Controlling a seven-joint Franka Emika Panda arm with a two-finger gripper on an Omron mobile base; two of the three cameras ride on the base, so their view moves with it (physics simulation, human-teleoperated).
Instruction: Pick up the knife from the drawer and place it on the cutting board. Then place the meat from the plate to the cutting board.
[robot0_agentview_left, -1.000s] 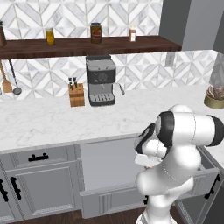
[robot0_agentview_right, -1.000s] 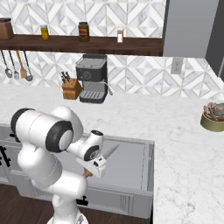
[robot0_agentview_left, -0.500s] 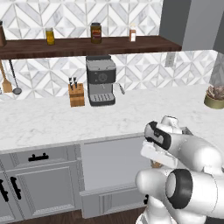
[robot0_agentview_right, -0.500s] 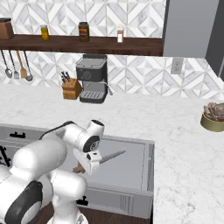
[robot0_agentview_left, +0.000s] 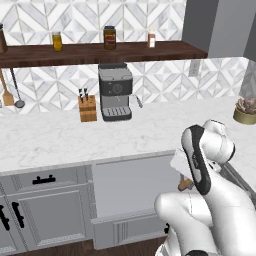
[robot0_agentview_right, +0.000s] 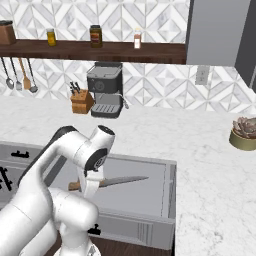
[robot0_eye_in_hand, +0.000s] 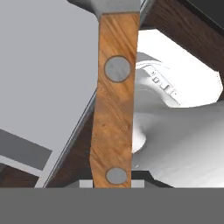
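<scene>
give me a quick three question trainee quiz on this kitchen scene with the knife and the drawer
1. True or false: the knife lies flat on the drawer floor.
2. What does the gripper hold it by: A handle, B blade tip?
3. What stands just left of the coffee machine on the counter?

Key: 1 false, it is held above the open drawer. 2 A. 3 the knife block.

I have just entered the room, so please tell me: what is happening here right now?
The white robot arm has its gripper shut on the knife, gripping it by the wooden handle. The knife is lifted above the open grey drawer, its blade lying roughly level. On the counter behind stand a coffee machine and a knife block.
</scene>
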